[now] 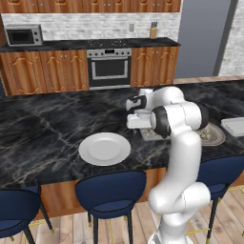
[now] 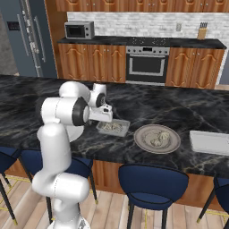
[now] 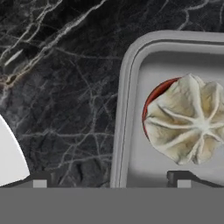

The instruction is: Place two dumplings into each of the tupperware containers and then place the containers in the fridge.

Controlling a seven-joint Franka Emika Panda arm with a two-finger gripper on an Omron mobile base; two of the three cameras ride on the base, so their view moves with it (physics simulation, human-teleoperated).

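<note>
From the left base view, my gripper (image 1: 139, 125) hangs low over a tupperware container (image 1: 148, 135) on the black marble counter (image 1: 43, 128), just at its near-left end. A round white plate (image 1: 104, 148) lies at about eight o'clock from it, the grey plate (image 1: 215, 137) at three o'clock, a second container (image 1: 234, 126) beyond.

From the right base view, the first container sits at five o'clock from my hand, dumplings inside; more dumplings (image 2: 160, 137) rest on the grey plate. The fridge (image 2: 27, 38) stands at ten o'clock.

In the hand view, my fingertips (image 3: 39, 180) stand spread wide, holding nothing, straddling the container's rim; a dumpling (image 3: 187, 119) lies inside at two o'clock.
</note>
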